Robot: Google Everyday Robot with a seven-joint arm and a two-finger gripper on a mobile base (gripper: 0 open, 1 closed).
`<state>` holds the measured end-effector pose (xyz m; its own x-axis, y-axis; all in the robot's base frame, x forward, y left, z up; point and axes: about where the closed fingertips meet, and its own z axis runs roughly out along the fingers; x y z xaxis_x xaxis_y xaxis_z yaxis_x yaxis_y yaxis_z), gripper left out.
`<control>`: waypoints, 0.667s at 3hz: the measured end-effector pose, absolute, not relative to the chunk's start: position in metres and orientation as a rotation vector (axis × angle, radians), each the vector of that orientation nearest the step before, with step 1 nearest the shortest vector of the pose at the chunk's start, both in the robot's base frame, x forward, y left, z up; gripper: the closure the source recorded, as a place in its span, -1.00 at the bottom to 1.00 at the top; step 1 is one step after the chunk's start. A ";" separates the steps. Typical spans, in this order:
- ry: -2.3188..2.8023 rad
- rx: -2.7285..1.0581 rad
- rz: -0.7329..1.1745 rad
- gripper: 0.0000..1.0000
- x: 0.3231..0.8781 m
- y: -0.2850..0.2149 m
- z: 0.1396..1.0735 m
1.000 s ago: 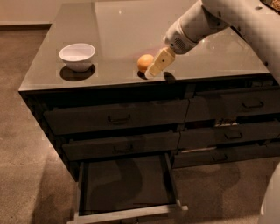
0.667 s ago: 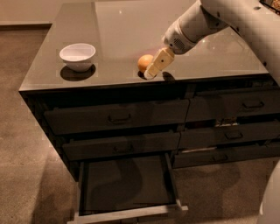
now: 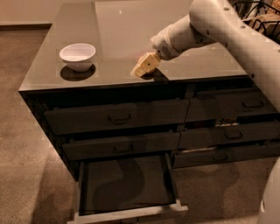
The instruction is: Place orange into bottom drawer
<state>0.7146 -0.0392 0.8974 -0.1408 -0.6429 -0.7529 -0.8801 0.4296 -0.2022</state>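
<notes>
My gripper (image 3: 145,65) is low over the front part of the dark cabinet top (image 3: 118,30), right of the middle and close to its front edge. The orange is hidden behind the gripper. The bottom drawer (image 3: 131,213) of the wide left stack is pulled out below and a little to the left of the gripper. Its flat dark floor is bare.
A white bowl (image 3: 78,56) stands on the cabinet top, left of the gripper. The two wide drawers above the open one are shut, as is the narrower stack (image 3: 232,131) on the right. A wire basket (image 3: 258,13) is at the far right. My arm crosses in from the upper right.
The gripper has moved left and down onto the spot where the orange lay, and now covers it. The bowl and drawers have not moved.
</notes>
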 end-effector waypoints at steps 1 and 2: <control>1.859 -1.272 0.411 -1.00 0.728 -0.023 0.887; 1.887 -1.231 0.459 -1.00 0.738 -0.022 0.872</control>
